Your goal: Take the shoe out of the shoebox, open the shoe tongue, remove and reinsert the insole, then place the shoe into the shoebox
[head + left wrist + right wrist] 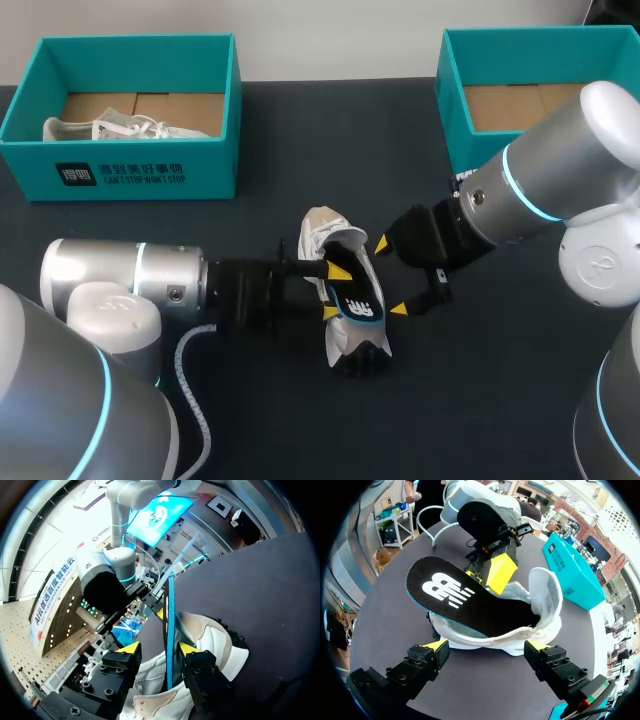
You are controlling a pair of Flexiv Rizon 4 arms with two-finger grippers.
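1. Dark desk (480,400): the shoe (322,232) lies mid-desk, outside both boxes.
2. The insole (362,298) sticks half out of the shoe.
3. The left tool (335,291) is at the shoe's left side; I cannot tell whether it is clamped.
4. The right tool (391,277) is spread apart, just right of the shoe.
5. The left box (130,172) and the right box (455,100) stand behind the shoe.

On the dark table (480,400), the far-left teal box (140,165) holds a white laced shoe (110,128).

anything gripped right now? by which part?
Can't tell for the left gripper: it straddles the insole at its side edge, contact unclear. Right gripper is open, holding nothing.
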